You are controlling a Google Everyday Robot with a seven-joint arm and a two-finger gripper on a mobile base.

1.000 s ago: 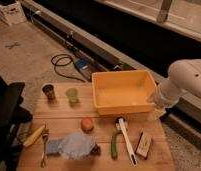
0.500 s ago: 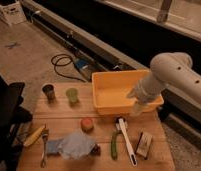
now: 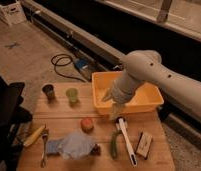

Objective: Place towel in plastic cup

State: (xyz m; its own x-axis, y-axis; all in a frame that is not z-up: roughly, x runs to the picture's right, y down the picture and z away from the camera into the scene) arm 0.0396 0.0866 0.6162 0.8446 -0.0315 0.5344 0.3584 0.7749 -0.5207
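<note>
My gripper (image 3: 112,105) hung at the front-left corner of the yellow rectangular plastic bin (image 3: 144,106), and my fingers stood apart with nothing between them. The pale blue-grey soft towel (image 3: 76,144) lay in a crumpled, wrinkly heap on the wooden table (image 3: 64,117), below my fingers and to their left in the camera view, well apart from them. The small translucent yellow-green plastic cup (image 3: 72,95) stood upright left of my fingers, beside a dark brown cup (image 3: 48,91).
</note>
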